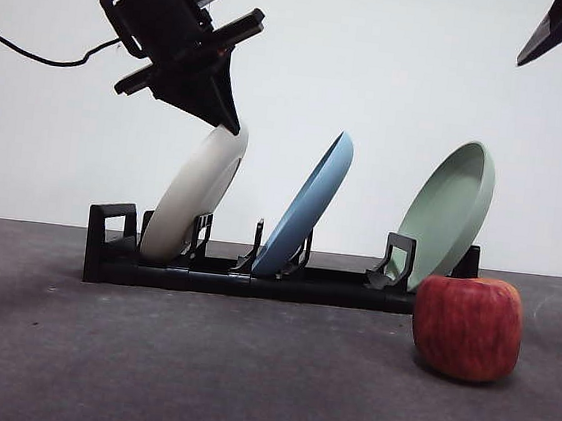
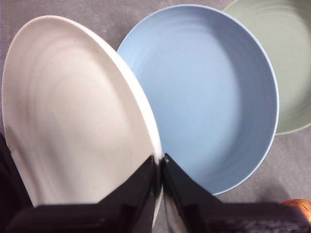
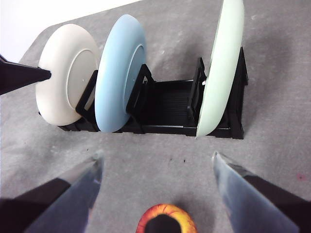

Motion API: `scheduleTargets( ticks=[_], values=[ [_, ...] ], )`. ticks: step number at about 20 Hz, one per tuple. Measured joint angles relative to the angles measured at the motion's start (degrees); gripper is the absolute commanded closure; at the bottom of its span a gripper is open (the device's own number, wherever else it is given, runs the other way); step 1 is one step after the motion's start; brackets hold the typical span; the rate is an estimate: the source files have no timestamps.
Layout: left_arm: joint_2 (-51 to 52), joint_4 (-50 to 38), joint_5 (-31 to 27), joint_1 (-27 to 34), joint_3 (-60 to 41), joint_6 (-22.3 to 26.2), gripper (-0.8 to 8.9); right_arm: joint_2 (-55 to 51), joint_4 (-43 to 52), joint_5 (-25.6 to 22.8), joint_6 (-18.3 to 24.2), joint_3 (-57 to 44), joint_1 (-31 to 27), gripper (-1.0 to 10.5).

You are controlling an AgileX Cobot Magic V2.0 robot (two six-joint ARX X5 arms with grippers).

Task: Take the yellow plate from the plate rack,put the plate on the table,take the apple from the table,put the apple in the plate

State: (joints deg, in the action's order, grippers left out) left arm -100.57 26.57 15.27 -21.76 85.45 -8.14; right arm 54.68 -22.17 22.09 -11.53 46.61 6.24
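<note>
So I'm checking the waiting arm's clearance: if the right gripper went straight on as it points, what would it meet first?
Probably the apple, lying between the right gripper's open jaws; depth is unclear.

Your left end effector [image 1: 232,123] was matte black throughout: a blocky, angular housing that narrowed into a wedge ending in a sharp point. A round grey metal piece sat on the housing, far from the point, and a thin black cable trailed away behind it. Your right end effector [image 3: 156,162] had two broad black jaws, their inner faces covered in pale, glossy, translucent film that caught the light.
</note>
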Motion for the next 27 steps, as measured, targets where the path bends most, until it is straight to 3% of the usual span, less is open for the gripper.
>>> scheduleTargets(
  ticks=[7, 11, 17, 21, 27],
  values=[
    [10.1, 5.2, 0.7, -1.3, 0.0, 0.1, 8.22, 0.0, -0.8, 0.0, 0.0, 0.0, 0.0, 5.7],
    [20.8, 14.9, 1.2, -4.7, 0.1, 3.4, 8.22, 0.0, -0.8, 0.0, 0.0, 0.0, 0.0, 5.7],
    [35.1, 32.2, 0.3, -14.5, 0.1, 7.1, 8.22, 0.0, -0.8, 0.0, 0.2, 0.0, -0.1, 5.7],
    [36.2, 40.1, -10.4, -25.9, 0.0, 6.4, 8.22, 0.0, -0.8, 0.0, 0.2, 0.0, -0.1, 5.7],
    [33.4, 33.5, -28.4, -41.6, -9.7, -0.8, 8.23, 0.0, -0.5, -1.6, 0.3, 0.0, -0.2, 5.7]
  ],
)
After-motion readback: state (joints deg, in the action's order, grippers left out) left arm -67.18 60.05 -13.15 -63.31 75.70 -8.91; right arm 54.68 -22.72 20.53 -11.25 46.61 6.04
